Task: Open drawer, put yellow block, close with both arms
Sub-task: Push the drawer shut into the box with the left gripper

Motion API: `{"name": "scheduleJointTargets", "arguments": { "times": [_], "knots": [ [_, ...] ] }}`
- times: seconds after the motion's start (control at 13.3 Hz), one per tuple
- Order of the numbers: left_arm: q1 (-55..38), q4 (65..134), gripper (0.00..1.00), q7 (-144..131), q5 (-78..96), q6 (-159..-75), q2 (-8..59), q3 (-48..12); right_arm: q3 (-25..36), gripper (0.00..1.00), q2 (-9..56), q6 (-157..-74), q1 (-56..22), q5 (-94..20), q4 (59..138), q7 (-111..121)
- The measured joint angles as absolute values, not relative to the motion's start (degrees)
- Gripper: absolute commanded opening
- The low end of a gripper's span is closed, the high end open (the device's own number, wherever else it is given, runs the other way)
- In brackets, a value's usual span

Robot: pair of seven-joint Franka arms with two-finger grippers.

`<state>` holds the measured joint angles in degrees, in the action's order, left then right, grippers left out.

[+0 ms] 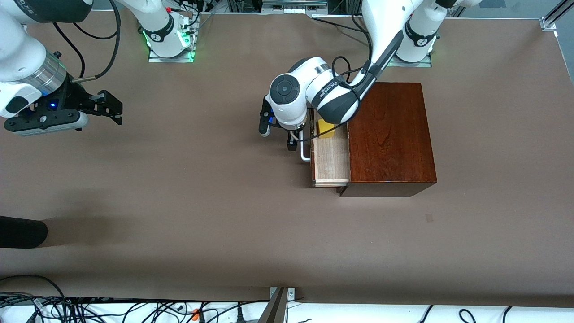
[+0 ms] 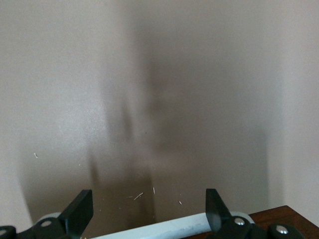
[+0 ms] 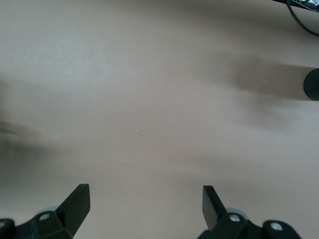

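Block (image 1: 326, 128) sits in the open drawer (image 1: 331, 162); left tool (image 1: 279, 134), open, straddles its handle (image 1: 305, 154) for closing; right tool (image 1: 106, 107), open, waits over bare worktop (image 1: 179, 215) well apart from the drawer.

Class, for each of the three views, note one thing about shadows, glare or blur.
Front view: soft arm shadows on the table, sheen on the box top. Left wrist view: dark, blurred streaks of shadow ahead of the left tool, handle soft. Right wrist view: hazy shadow bands above the open right tool.
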<state>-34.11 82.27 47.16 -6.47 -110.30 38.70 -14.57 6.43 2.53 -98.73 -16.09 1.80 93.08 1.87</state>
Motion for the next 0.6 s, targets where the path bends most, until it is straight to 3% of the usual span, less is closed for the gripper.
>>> {"name": "scheduleJointTargets", "arguments": {
  "times": [0.6],
  "knots": [
    [-30.0,82.2,1.00,47.3,-6.6,-102.0,38.2,-14.1,6.2,1.00,2.7,-99.5,-16.4,1.8,93.1,1.9]
  ]
}}
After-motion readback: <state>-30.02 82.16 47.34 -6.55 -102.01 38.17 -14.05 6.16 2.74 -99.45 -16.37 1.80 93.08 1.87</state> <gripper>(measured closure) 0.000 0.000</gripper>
